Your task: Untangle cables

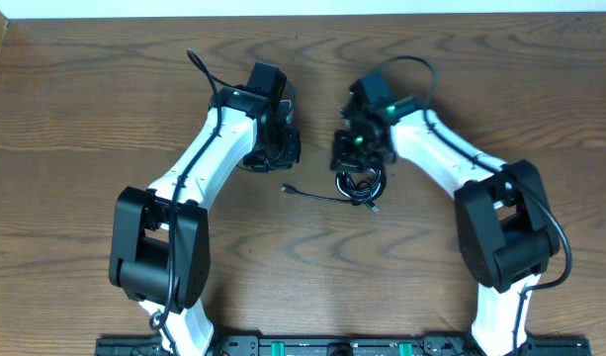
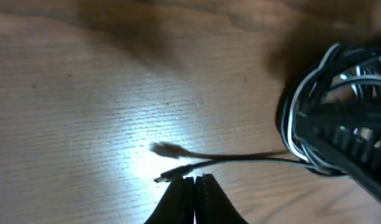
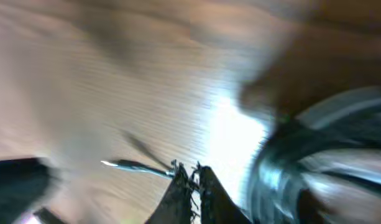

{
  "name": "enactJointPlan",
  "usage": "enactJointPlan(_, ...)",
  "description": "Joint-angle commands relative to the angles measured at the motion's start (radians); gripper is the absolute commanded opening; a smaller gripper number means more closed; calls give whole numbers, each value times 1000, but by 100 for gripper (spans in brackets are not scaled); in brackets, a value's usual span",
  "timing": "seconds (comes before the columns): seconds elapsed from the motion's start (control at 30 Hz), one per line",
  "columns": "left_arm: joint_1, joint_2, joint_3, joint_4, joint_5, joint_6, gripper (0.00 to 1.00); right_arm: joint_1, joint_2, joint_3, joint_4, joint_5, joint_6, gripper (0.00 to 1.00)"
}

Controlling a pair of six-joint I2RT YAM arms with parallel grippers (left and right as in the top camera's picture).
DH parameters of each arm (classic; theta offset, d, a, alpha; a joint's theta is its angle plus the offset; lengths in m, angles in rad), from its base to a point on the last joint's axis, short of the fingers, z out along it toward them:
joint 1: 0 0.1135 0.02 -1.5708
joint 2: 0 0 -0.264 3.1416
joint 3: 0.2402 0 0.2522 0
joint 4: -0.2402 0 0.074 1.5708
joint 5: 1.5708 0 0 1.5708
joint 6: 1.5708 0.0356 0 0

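Closest thing to the lens in your left wrist view is the left gripper [image 2: 195,182] itself. Its tips are pressed together with no gap, and a thin black strand ending in a small plug [image 2: 166,177] runs right across in front of them. I honestly can't tell if that strand is pinched between the tips or just sitting beside them, so check that first.

The strand leads off into the cables [image 2: 327,124], a tight coil of black cords with white glare on it. The coil lies on the wooden table [image 1: 85,99] between the two arms, nearer the right one. The right gripper [image 3: 193,175] is closed too, sitting right over the coil. Its view is blurry, but a thin lead with a silver tip pokes out from its tips, so it looks like it's got one cable nipped.

My read is you're at the pull-one-free step and barely into it, since everything's in one lump. For the next move you want the right side anchoring the coil while the left draws the loose end off to its own side, slow and low. If the left turns out to have nothing, open up and go again
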Motion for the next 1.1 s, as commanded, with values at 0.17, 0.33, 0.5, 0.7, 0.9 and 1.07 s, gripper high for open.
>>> enactJointPlan(0.17, 75, 2, -12, -14, 26, -42, 8, 0, -11, 106, 5, -51, -196, 1)
enactJointPlan(0.33, 72, 2, -12, -25, 27, -91, 8, -11, -11, 110, -188, 93, -249, 1)
enactJointPlan(0.5, 72, 2, -12, -64, 170, -90, 8, -34, -55, 194, -470, 61, -370, 1)
enactJointPlan(0.7, 22, 6, -17, -44, 283, -91, 7, -105, -146, 256, -527, 292, -315, 1)
enactJointPlan(0.9, -87, 26, -20, 7, 269, -136, 8, -192, -133, 206, -634, 327, -303, 1)
enactJointPlan(1.07, -196, 77, -20, 14, 201, -176, 8, -237, -132, 91, -605, 308, -242, 1)
